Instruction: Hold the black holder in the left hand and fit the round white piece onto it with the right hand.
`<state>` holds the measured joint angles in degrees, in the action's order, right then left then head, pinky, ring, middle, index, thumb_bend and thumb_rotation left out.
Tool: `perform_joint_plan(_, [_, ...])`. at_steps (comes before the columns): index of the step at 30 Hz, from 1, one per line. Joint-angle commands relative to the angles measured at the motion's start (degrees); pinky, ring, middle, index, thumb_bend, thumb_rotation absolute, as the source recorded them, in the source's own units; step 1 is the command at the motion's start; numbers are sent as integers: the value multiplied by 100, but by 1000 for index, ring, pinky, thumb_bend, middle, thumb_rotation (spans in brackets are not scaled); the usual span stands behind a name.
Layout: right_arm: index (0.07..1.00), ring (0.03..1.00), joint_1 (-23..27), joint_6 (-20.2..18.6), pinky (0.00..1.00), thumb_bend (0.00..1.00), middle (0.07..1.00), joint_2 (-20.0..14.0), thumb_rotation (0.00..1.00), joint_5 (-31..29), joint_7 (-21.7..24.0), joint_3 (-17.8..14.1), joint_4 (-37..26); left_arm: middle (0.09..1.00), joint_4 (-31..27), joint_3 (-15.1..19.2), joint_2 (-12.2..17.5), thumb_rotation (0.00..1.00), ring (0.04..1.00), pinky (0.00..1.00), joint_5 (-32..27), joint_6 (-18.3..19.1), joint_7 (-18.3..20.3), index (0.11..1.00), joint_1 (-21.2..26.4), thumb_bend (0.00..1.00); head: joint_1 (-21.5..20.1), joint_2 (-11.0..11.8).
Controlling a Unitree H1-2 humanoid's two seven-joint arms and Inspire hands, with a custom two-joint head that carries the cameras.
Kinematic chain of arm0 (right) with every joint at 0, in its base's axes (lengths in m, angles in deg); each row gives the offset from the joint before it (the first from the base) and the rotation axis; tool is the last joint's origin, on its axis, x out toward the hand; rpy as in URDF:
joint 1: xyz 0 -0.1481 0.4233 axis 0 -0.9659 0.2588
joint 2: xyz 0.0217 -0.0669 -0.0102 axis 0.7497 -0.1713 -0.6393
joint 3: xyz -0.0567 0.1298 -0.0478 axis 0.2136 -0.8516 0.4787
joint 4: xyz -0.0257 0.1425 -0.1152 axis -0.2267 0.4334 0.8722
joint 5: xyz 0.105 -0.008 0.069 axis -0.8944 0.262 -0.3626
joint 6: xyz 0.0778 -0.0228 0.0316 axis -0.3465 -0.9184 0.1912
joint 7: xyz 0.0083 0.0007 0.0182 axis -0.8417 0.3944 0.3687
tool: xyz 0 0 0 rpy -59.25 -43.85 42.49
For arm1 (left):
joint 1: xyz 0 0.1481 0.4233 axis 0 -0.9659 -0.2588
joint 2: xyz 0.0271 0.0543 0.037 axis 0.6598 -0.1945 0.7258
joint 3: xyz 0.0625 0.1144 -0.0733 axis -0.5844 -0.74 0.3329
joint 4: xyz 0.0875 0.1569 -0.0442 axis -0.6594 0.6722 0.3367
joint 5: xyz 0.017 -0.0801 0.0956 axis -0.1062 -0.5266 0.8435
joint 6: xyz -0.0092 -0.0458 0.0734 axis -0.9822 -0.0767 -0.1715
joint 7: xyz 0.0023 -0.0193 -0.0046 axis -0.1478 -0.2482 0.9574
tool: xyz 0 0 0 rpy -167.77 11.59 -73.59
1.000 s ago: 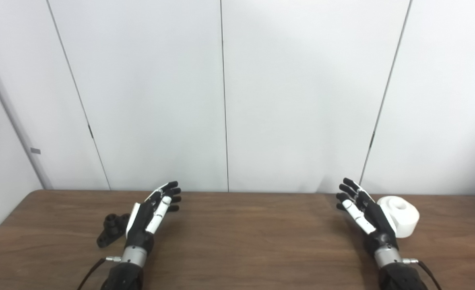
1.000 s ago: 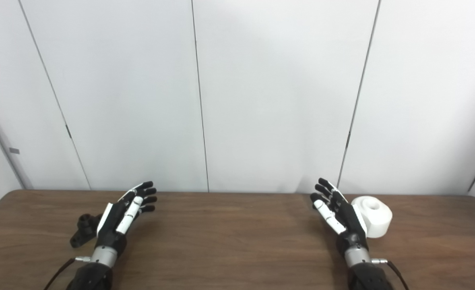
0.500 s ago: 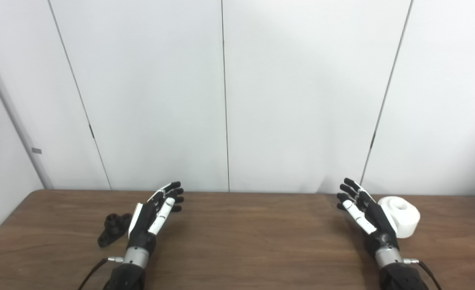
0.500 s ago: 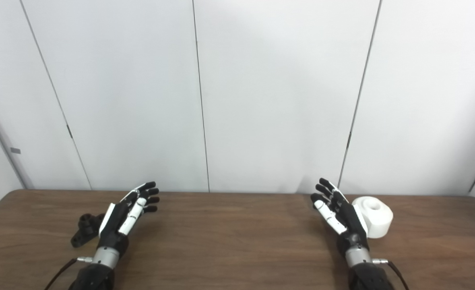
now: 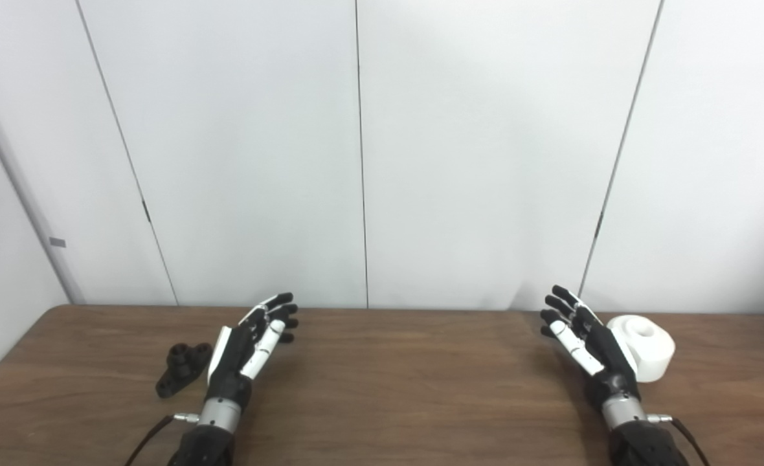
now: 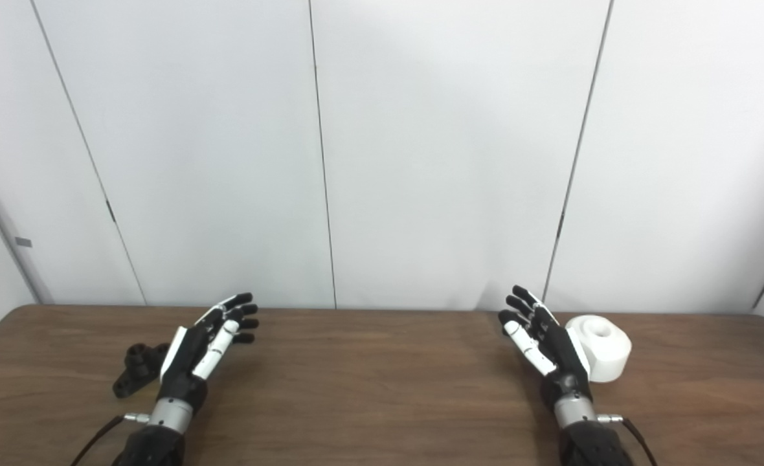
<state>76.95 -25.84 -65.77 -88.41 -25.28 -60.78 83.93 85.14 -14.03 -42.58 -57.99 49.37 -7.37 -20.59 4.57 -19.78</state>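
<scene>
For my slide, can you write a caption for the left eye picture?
Open left hand beside black holder; open right hand beside round white piece.

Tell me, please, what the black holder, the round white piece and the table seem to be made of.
Black holder: probably matte plastic; it is evenly dark and shows no shine, though it is too small to be sure.
Round white piece: likely matte white plastic, with a uniform colour, soft shading and a smooth hollow on top.
Table: wood or a wood-look laminate, brown with streaks of grain and a dull finish.
</scene>
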Motion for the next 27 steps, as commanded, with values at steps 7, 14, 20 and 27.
perform_joint_plan(7, [872,821,-242,181,760,412,859,87,484,-70,48,-15,234,792,-788,-256,-31,667,762,659,551,176,-220,807,-469,667,80,47])
perform_joint_plan(14, [884,828,-243,256,774,389,866,40,507,-12,37,17,281,774,-1277,-380,47,532,768,687,981,121,-358,794,-594,607,243,53])
perform_joint_plan(20, [881,829,-236,286,765,395,871,1,512,-65,107,-8,340,779,-1862,-450,157,483,749,664,1549,225,-526,805,-759,680,349,67])
perform_joint_plan(27, [881,824,-199,315,764,408,869,-27,510,-90,172,-11,427,779,-2287,-409,320,394,754,687,2373,322,-989,794,-858,774,439,90])
